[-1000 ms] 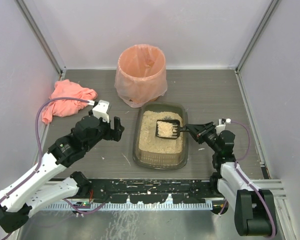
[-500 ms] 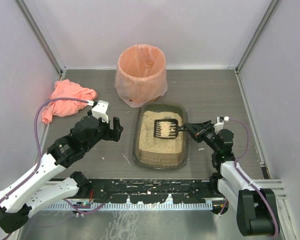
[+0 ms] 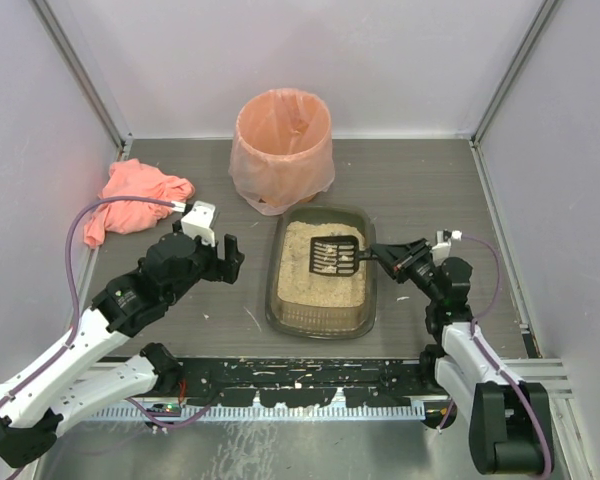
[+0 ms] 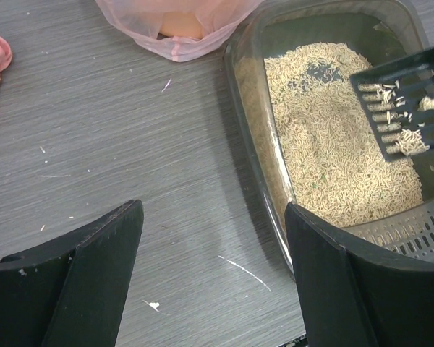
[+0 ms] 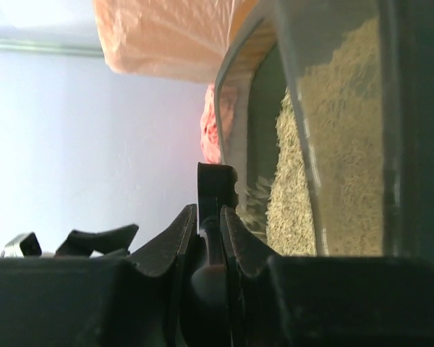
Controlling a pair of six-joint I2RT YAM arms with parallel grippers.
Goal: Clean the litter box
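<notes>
- The litter box (image 3: 320,325), a dark translucent tray holding beige granules (image 3: 315,285), is seen at the middle of the table (image 3: 180,170), between the two arms.
- A black slotted scoop (image 3: 332,256) is held over the granules in the far right part of the litter box; a few granules are carried on its slats.
- The scoop's handle is pinched by the right gripper (image 3: 392,256), which is placed just right of the litter box with its fingers pressed on the handle.
- The left gripper (image 3: 227,260) is held just left of the litter box, its fingers spread apart with nothing between them.
- A round bin (image 3: 282,150) lined with a peach bag is set just behind the litter box.
- A pink cloth (image 3: 135,205) is left crumpled well to the left of the litter box.
</notes>
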